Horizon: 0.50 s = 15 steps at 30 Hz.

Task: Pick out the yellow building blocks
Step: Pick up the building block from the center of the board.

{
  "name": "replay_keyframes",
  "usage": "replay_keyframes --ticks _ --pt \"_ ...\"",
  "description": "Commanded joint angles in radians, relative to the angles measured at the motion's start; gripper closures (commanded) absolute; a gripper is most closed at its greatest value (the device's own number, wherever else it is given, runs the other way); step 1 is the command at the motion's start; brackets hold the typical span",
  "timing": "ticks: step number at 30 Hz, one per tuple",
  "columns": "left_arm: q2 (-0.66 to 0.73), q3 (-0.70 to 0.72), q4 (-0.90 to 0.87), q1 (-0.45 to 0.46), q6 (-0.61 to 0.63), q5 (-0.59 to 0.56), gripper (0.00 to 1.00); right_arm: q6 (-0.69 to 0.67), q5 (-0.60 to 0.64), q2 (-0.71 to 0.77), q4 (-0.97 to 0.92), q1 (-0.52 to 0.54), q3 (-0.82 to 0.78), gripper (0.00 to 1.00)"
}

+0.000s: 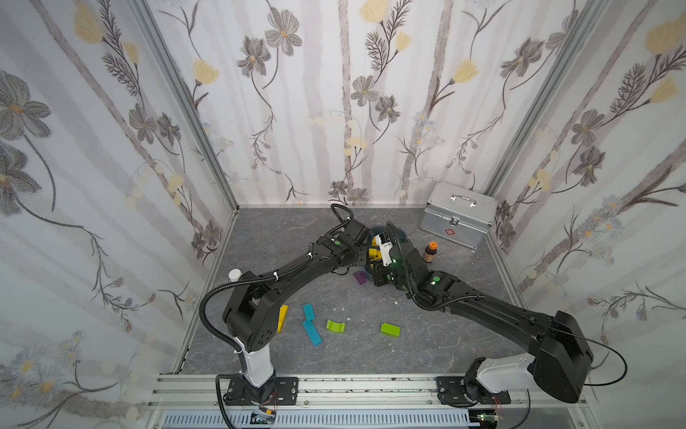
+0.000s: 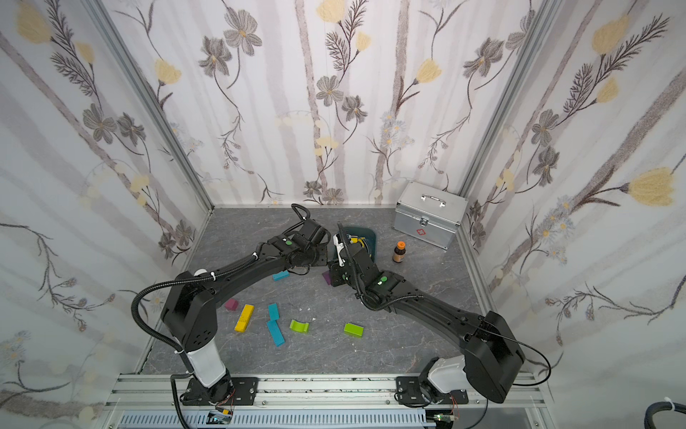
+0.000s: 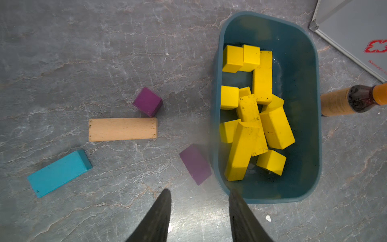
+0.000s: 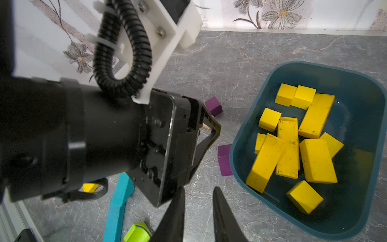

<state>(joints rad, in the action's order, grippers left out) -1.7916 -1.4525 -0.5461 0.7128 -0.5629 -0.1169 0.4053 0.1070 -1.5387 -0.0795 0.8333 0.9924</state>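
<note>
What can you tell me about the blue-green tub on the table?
The tub is a dark blue-green, rounded rectangular bin, seemingly smooth plastic, open-topped and upright on the grey table. A jumbled pile of yellow blocks lies inside. A purple block lies by its outer wall, perhaps touching; a brown bottle stands just beside the opposite wall.

Blocks lie heaped in the bin, just ahead of both pairs of jaws. The bottle stands across the bin from the left jaws, clear of it, and the case sits behind that.
</note>
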Motion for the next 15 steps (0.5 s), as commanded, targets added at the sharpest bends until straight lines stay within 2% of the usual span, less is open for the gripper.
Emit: replay_keyframes --ticks 1,8,15 --pt "0.037 0.038 0.006 -0.002 -0.021 -0.034 0.53 -0.032 -0.044 -0.019 0.057 0.019 0.019 0.73" --pt "0.158 0.173 -0.015 -0.018 -0.062 -0.069 0.53 -0.059 -0.086 -0.045 0.107 0.064 0.035 0.73" --pt "0.323 0.367 -0.03 -0.027 -0.13 -0.092 0.52 -0.062 -0.109 -0.052 0.148 0.118 0.02 0.73"
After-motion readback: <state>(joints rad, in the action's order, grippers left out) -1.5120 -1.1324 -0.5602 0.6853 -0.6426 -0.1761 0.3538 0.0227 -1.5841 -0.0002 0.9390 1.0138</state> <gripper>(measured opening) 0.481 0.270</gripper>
